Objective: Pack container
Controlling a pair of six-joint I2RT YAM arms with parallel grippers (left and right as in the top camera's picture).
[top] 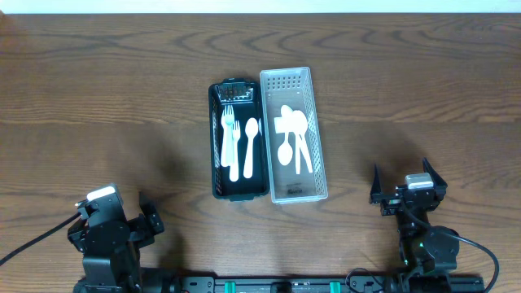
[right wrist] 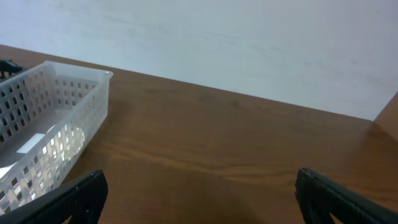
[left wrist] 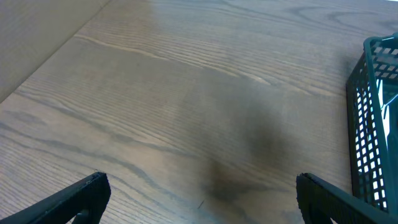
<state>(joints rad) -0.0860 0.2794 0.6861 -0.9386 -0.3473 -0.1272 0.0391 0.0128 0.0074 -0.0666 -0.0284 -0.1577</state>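
A dark green slotted basket (top: 216, 130) stands at the table's middle with two white forks (top: 231, 138) and a white spoon (top: 250, 146) lying in it. Touching its right side is a white slotted basket (top: 319, 130) holding white spoons (top: 291, 138). My left gripper (top: 114, 220) is open and empty at the front left, far from the baskets. My right gripper (top: 407, 185) is open and empty at the front right. The green basket's corner shows in the left wrist view (left wrist: 373, 118). The white basket shows in the right wrist view (right wrist: 56, 118).
The brown wooden table (top: 98, 98) runs wide on both sides of the baskets. A pale wall (right wrist: 249, 43) rises behind the table's far edge.
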